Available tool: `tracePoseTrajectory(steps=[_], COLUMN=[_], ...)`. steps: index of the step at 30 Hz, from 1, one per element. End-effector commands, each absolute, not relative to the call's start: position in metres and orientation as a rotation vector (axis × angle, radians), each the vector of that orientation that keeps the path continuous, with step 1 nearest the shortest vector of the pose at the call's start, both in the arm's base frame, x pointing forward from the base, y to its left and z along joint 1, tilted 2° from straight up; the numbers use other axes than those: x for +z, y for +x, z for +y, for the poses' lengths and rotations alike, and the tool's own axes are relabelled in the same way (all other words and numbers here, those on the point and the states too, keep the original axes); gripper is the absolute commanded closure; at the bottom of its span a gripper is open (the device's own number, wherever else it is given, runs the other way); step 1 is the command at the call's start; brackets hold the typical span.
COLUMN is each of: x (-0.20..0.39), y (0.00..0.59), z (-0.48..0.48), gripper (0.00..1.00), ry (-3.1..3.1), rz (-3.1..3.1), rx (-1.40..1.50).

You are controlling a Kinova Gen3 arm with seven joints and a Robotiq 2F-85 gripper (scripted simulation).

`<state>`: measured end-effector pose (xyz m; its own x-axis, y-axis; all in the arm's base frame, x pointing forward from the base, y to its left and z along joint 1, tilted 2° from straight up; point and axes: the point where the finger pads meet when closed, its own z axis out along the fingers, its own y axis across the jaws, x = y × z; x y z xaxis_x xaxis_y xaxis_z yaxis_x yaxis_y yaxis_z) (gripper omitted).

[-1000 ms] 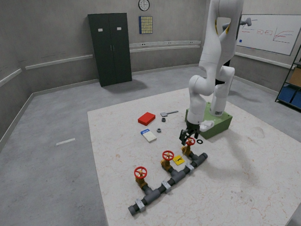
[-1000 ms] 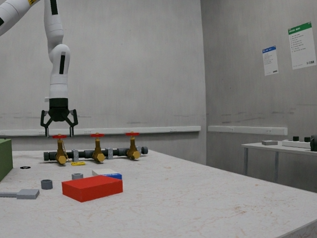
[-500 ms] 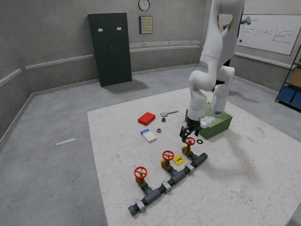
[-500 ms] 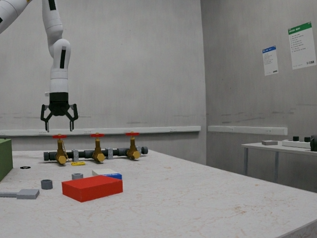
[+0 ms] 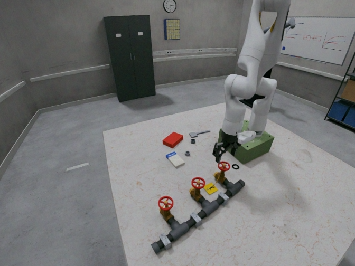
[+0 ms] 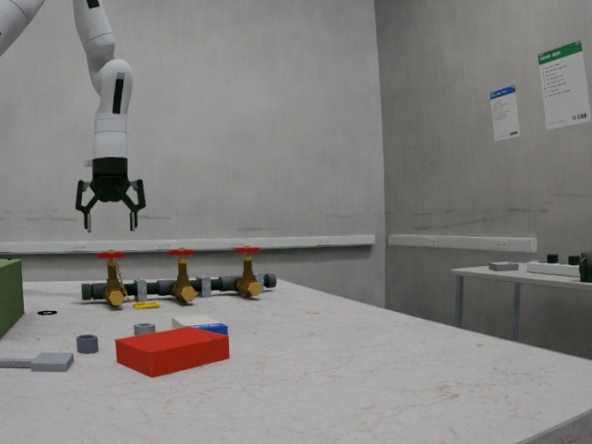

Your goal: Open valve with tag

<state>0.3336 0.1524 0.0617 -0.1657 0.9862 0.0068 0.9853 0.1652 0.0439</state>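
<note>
A grey pipe (image 5: 200, 213) carries three brass valves with red handwheels. The valve nearest the robot base (image 5: 223, 166) has a chain to a yellow tag (image 5: 210, 188) that lies on the table and shows "1"; this valve is at the left in the exterior view (image 6: 111, 255), with the tag (image 6: 145, 305) beside it. The middle valve (image 5: 197, 184) and the far valve (image 5: 163, 202) stand further along the pipe. My gripper (image 6: 109, 222) hangs open and empty a clear gap above the tagged valve's handwheel, fingers pointing down; it also shows in the top view (image 5: 218, 154).
A green base block (image 5: 249, 144) holds the arm. A red box (image 5: 173, 139), a white and blue box (image 5: 175, 159), two small grey rings (image 5: 193, 140), a grey bracket (image 5: 198, 133) and a black ring (image 5: 235, 168) lie on the table near the valves.
</note>
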Motion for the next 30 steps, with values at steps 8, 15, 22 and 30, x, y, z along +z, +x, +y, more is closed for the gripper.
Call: tracePoseTrajectory(steps=[8, 15, 22, 30], x=[0.0701, 0.0703, 0.0703, 0.0703], y=[0.3333, 0.3333, 0.3333, 0.3333], z=[0.1521, 0.1521, 0.1521, 0.1521], gripper=[0.0, 0.0, 0.0, 0.0], ry=[2.014, 2.014, 2.014, 2.014], rz=[2.379, 2.379, 2.379, 2.379], rx=[0.061, 0.061, 0.061, 0.061])
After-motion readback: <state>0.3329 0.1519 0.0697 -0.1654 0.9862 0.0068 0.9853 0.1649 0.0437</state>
